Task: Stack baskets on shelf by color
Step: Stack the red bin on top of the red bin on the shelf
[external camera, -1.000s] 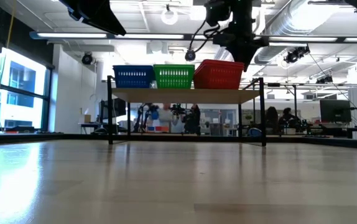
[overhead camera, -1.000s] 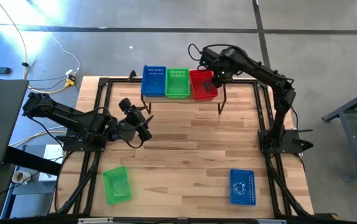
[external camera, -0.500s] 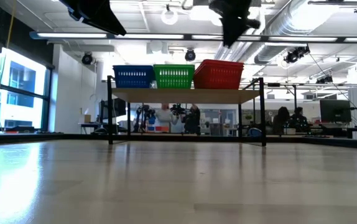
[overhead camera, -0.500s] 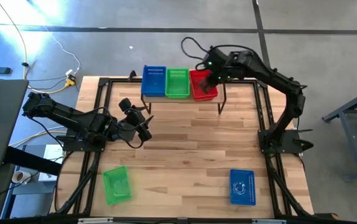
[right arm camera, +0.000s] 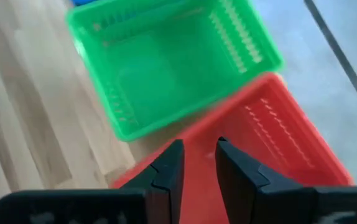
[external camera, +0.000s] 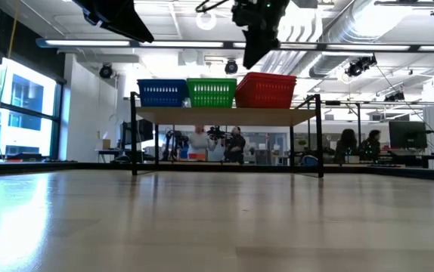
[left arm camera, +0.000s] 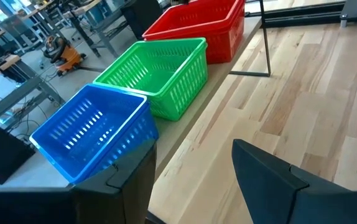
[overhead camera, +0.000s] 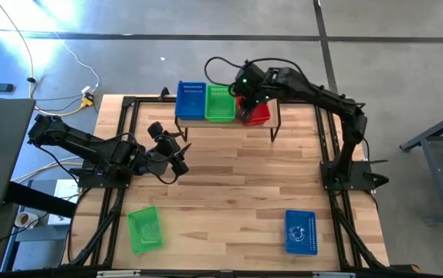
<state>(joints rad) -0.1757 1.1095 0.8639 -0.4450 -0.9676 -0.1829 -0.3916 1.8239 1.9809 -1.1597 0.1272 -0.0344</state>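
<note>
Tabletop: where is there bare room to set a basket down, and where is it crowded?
Bare wood lies between the shelf and the loose green basket and loose blue basket near the front edge. The shelf top is crowded: blue stack, green stack and red stack fill it, right gripper above.

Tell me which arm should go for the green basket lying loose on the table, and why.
Left. The loose green basket lies at the table's near left corner, just in front of the open left gripper. The right gripper is empty, up over the shelf at the far edge.
</note>
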